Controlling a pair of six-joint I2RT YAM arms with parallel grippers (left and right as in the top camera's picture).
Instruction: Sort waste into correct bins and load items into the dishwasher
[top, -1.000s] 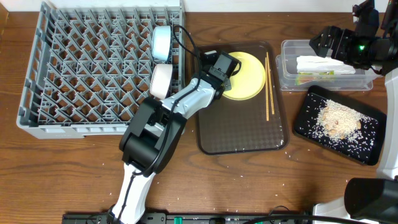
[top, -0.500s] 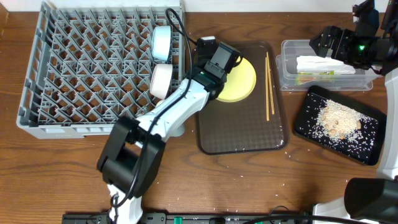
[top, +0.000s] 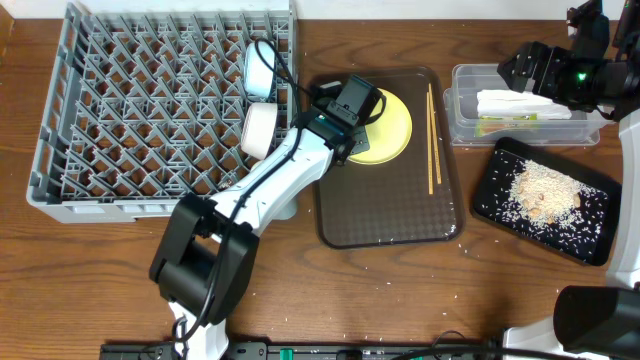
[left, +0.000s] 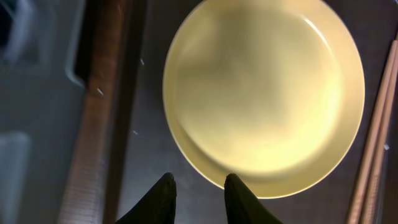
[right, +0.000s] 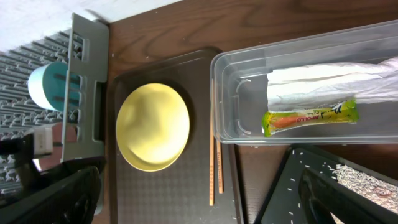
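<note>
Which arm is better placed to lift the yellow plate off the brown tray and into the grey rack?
Left. The left claw hangs at the rim of the yellow plate, fingers slightly apart, next to the grey rack. The right claw sits open by the clear tub, across the brown tray.

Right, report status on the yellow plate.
Left gripper part open at rim of yellow plate, nothing held. Right gripper open, empty. Plate flat on brown tray, chopsticks alongside.

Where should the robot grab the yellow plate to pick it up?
Probably grip the yellow plate by the rim nearest the left gripper, coming from the grey rack side. It lies flat on the brown tray, so only the slightly raised rim lets a finger slip under.
</note>
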